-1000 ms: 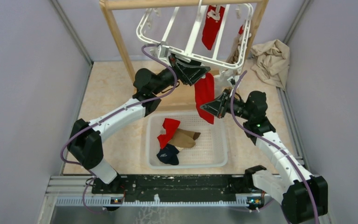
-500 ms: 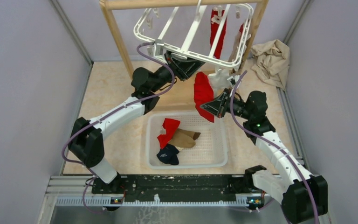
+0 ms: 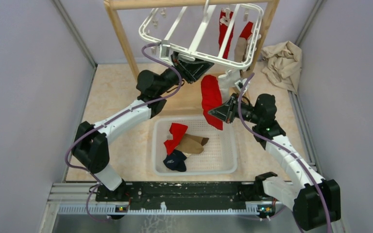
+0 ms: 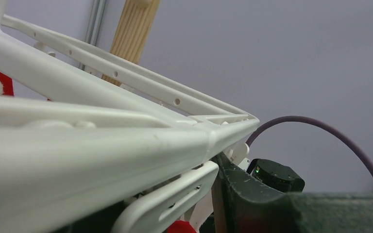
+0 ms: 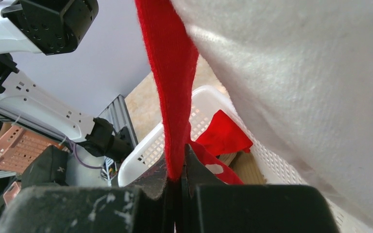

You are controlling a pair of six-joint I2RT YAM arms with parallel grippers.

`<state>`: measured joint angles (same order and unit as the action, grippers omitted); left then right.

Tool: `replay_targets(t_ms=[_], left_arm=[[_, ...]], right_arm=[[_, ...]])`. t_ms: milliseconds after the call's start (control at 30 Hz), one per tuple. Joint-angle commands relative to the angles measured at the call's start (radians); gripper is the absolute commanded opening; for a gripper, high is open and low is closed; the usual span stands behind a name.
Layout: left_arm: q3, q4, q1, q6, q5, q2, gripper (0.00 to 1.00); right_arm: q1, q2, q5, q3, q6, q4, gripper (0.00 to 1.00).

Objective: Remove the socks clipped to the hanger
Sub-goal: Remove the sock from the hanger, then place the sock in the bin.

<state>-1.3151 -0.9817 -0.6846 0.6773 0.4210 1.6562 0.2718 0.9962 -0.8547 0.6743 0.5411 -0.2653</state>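
Note:
The white hanger (image 3: 201, 29) hangs tilted from the wooden frame, and its thick rail (image 4: 126, 141) fills the left wrist view. My left gripper (image 3: 193, 67) is shut on its near rail, one dark finger (image 4: 252, 199) pressed against it. A red sock (image 3: 226, 24), a second red one (image 3: 246, 30) and a tan one (image 3: 240, 48) hang clipped at the far right. My right gripper (image 3: 213, 112) (image 5: 179, 167) is shut on a red sock (image 3: 211, 97) (image 5: 172, 73) with a white cuff (image 5: 296, 73) below the near rail. Whether a clip still holds this sock is hidden.
Directly below the held sock, a white perforated basket (image 3: 223, 165) (image 5: 145, 155) holds a red sock (image 3: 176, 135), a tan one (image 3: 193, 144) and a navy one (image 3: 175, 160). The wooden frame post (image 3: 121, 43) stands at the left. A beige cloth (image 3: 281, 60) lies at the back right.
My left gripper has closed on the hanger's near rail and shifted it slightly. The held red sock has bunched and shifted slightly left. The right gripper stays shut.

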Motion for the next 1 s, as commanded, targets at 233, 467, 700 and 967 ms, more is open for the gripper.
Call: replay_targets(t_ms=[233, 467, 700, 967], left_arm=[[0.091, -0.014, 0.000, 0.060, 0.003, -0.027, 0.57], [0.148, -0.026, -0.001, 0.069, 0.012, -0.042, 0.68], [0.201, -0.020, -0.001, 0.062, 0.022, -0.073, 0.74], [0.320, 0.013, -0.001, 0.042, 0.016, -0.157, 0.76]], right_arm=[[-0.006, -0.035, -0.070, -0.050, -0.043, -0.002, 0.00], [0.017, -0.077, -0.036, -0.135, -0.011, -0.011, 0.00], [0.113, -0.097, 0.050, -0.171, -0.025, 0.011, 0.00], [0.211, -0.079, 0.143, -0.184, -0.039, 0.019, 0.00]])
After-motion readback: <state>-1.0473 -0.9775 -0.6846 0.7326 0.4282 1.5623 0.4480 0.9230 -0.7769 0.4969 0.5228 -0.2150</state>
